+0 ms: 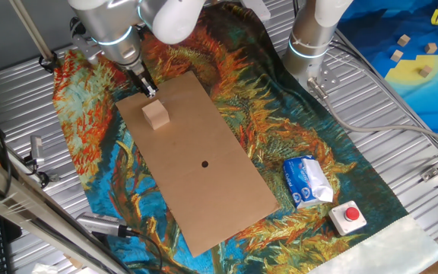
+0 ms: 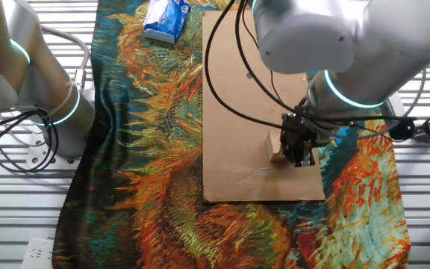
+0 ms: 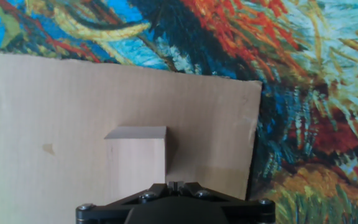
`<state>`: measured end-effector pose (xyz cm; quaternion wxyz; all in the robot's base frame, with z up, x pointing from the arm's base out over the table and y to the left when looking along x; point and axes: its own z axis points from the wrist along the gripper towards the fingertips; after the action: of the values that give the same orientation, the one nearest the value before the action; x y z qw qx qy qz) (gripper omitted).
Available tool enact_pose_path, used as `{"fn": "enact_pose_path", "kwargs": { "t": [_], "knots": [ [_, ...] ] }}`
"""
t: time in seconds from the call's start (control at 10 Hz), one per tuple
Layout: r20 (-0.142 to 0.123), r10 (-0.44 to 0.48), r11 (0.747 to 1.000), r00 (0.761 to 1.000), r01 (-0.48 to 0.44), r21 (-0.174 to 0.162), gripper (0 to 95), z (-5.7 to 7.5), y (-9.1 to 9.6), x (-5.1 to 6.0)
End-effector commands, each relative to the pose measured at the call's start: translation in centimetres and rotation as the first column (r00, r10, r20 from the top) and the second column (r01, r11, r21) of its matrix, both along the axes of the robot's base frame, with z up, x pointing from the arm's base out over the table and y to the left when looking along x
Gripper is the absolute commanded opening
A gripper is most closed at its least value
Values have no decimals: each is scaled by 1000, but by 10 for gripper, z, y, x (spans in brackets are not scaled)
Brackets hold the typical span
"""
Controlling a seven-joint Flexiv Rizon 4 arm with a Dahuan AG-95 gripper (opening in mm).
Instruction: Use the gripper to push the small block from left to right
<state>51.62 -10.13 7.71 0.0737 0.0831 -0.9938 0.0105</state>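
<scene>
The narrow black gripper [image 3: 174,185], fingers together, is sitting behind the small tan wooden cube [image 3: 137,155]; an off-centre push risks spinning it aside.

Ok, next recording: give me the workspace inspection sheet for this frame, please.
Surface: flat brown cardboard sheet on a colourful painted-pattern cloth over a ribbed metal table.
Job's things: small light tan wooden cube near the sheet's end.
Clutter: blue-and-white tissue pack; beige box with a red button.
Gripper: narrow black two-fingered gripper right beside the cube, fingers together; contact unclear.
Cables: black cables loop over the sheet.
Surroundings: second arm's column with a light-blue ring; tiny wooden blocks on blue-yellow.
</scene>
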Motion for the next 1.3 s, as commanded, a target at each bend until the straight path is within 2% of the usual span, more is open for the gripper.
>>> {"fn": "enact_pose_path", "kwargs": {
  "t": [0.1, 0.3, 0.5, 0.9, 1.3],
  "knots": [
    [-3, 0, 1000, 1000, 0, 15, 0, -6, -5, -3],
    [11, -6, 999, 1000, 6, 42, 0, -16, -7, -3],
    [16, -12, 999, 1000, 11, 47, 0, -19, -8, -1],
    [28, -13, 999, 1000, 11, 44, 0, -21, -8, 2],
    [27, -31, 998, 999, 29, 63, 0, -21, -7, 2]
  ]
}}
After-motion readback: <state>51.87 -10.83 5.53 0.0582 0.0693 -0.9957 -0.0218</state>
